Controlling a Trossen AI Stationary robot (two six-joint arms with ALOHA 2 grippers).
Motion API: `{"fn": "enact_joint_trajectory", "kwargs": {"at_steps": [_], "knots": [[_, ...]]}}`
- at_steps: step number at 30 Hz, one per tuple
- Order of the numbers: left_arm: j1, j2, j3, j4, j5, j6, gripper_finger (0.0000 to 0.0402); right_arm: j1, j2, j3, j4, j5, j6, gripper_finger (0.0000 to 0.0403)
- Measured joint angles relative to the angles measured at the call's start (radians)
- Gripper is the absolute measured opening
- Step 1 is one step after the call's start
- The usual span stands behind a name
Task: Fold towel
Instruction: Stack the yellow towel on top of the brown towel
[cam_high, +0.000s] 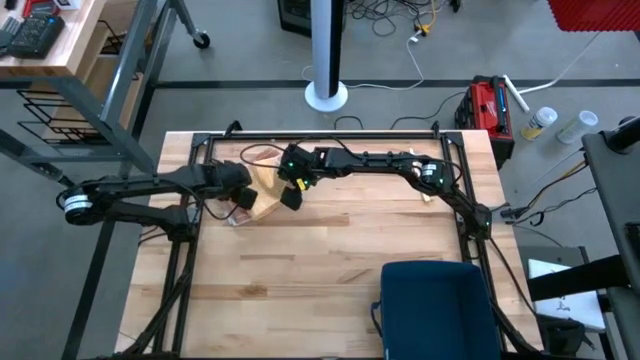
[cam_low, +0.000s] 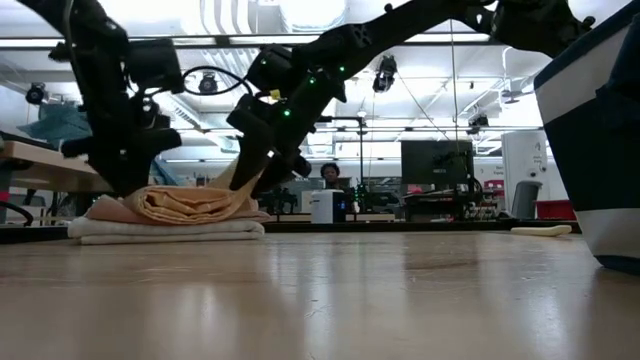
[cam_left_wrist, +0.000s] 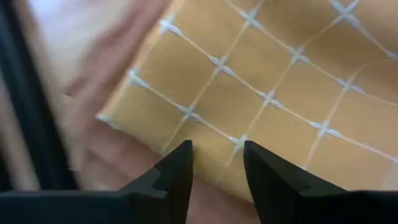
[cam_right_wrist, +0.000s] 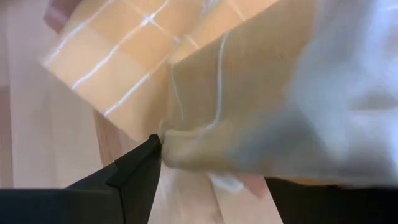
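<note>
A yellow towel with a white grid lies bunched on a pink cloth and a folded white one, near the table's far left. My right gripper reaches in from the right and is part open around the towel's right-hand part, which is raised. My left gripper is narrowly open and points down over the towel's left end. I cannot tell whether its tips touch the cloth. My right gripper has a folded edge of the yellow towel between its two parted fingers. One finger shows and cloth covers the other. It comes slanting down from the far right. The raised part rises above the pile while the remainder lies on the stack.
A dark blue bin stands at the table's near right. A small pale object lies on the table's right side. A black metal frame runs along the far edge. A person sits beyond the table. Bare wood shows in the middle.
</note>
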Motion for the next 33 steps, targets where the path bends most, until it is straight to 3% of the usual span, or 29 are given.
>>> {"fn": "enact_joint_trajectory", "kwargs": {"at_steps": [4,8,14,21,27,33], "knots": [[0.000,-0.026,-0.076,0.151,0.042,-0.020,0.0151,0.000,0.000,-0.002,-0.013,0.000,-0.001,0.0264],[0.001,-0.037,-0.106,0.180,0.042,-0.053,0.0163,0.000,0.000,-0.002,-0.007,0.000,-0.001,0.0273],[0.001,-0.066,-0.010,0.021,0.070,-0.102,0.0182,0.003,0.000,-0.002,-0.007,0.000,-0.001,0.0286],[0.001,-0.063,0.121,-0.232,-0.090,-0.159,0.0206,0.007,0.000,-0.002,0.016,0.000,-0.001,0.0302],[0.001,-0.057,0.077,-0.228,-0.090,-0.203,0.0225,0.010,0.002,-0.004,-0.008,0.000,0.007,0.0313],[0.001,-0.053,-0.009,-0.078,-0.090,-0.200,0.0236,0.017,0.002,-0.005,-0.011,0.000,0.007,0.0312]]}}
